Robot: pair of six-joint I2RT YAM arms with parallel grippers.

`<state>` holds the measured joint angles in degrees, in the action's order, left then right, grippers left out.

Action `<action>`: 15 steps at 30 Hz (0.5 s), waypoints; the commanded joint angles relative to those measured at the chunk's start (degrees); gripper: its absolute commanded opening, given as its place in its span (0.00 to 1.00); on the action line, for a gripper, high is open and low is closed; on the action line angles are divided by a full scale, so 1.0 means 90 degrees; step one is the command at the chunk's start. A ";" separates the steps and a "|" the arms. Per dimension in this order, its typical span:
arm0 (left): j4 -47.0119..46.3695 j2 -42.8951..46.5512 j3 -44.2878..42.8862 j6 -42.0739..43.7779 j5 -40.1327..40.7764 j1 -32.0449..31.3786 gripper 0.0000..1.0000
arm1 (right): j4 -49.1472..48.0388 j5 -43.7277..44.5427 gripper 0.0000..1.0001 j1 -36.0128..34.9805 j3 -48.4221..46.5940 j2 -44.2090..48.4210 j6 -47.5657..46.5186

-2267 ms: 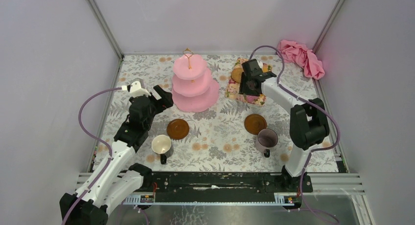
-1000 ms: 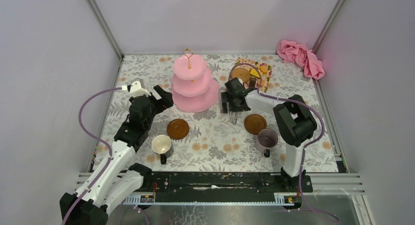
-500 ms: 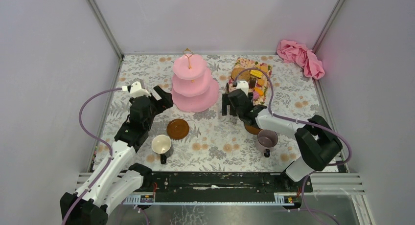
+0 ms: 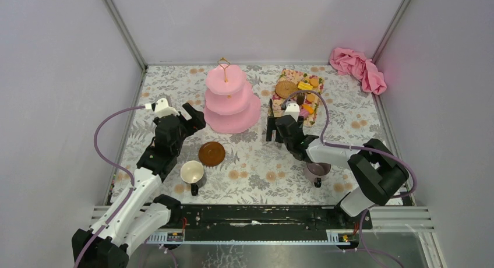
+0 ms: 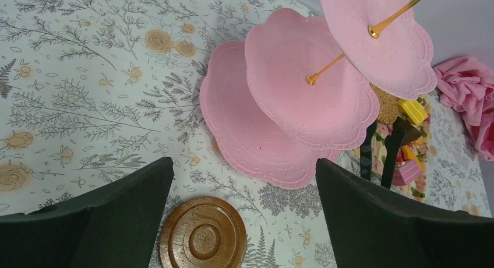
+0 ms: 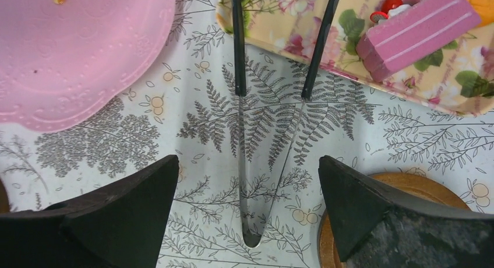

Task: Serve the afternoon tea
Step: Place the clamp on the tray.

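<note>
Standing centre-back: pink cake stand [image 4: 232, 102], tiers bare; biscuits [image 4: 307, 102] on the floral tray [image 6: 274, 17] to its right.
Edges: stand rim and tray edge flank a narrow strip of table (tongs [image 6: 238, 58] lie there, black ends over the tray's rim).
Right gripper [image 6: 247, 158]: low, my jaws wide apart, straddling the tongs, touching nothing.
Left gripper [image 5: 244, 161]: raised, jaws wide apart, empty, facing the stand.
Change: right arm has swung off the tray; left unmoved.

Bright, even light; soft shadows, sharp focus.
</note>
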<state>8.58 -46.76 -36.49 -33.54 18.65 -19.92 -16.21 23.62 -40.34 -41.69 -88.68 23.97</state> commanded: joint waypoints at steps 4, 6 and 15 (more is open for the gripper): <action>-0.0500 -0.0021 0.0069 -0.0004 0.0126 -0.0052 1.00 | -0.0565 0.0918 0.94 -0.0258 -0.0087 -0.0453 -0.0233; -0.0521 -0.0009 0.0079 -0.0004 0.0125 -0.0054 1.00 | -0.0543 0.1075 0.92 -0.0267 -0.0157 -0.0608 -0.0253; -0.0563 -0.0028 0.0097 -0.0026 0.0096 -0.0052 1.00 | -0.0577 0.1403 0.85 -0.0273 -0.0424 -0.1203 -0.0271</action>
<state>7.33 -46.98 -36.34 -33.58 18.65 -19.92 -18.74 32.47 -42.35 -42.30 -98.17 22.59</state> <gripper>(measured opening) 0.998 0.865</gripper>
